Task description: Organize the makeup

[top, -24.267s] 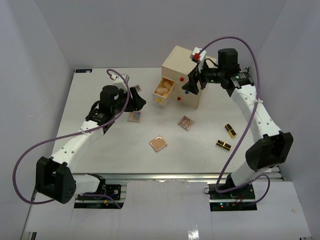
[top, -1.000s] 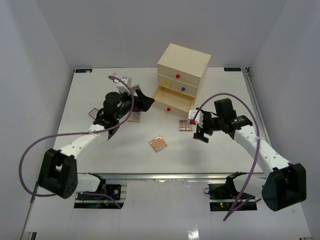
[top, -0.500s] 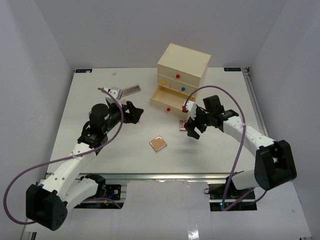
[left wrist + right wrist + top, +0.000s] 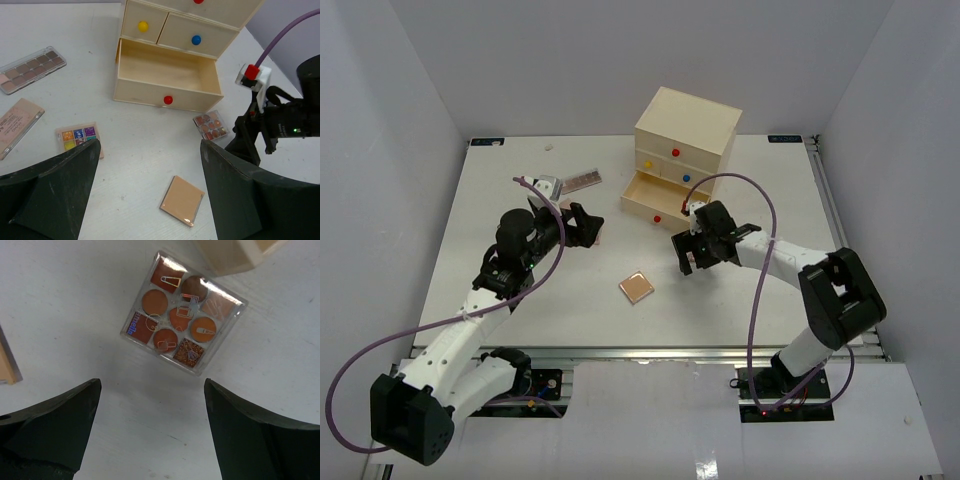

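My right gripper [image 4: 686,256] is open and hovers just above a square palette of orange-brown shades [image 4: 182,312], which lies ahead of its fingertips by the open bottom drawer [image 4: 167,75] of the cream chest [image 4: 685,135]. My left gripper [image 4: 585,225] is open and empty, held above the table. Below it lie a peach compact [image 4: 182,200] and a small colourful palette [image 4: 77,137]. A long brown palette [image 4: 31,68] and a flat pink package [image 4: 17,125] lie at the left. The open drawer is empty.
The chest stands at the back centre, its three upper drawers shut. The peach compact [image 4: 637,287] lies between the arms. The long palette [image 4: 582,179] lies behind the left gripper. The peach compact's edge shows at the left of the right wrist view [image 4: 7,365].
The right gripper has moved left and now stands over the orange-brown palette. The left arm has drawn back from the colourful palette. The lipsticks seen long ago are gone from the table.
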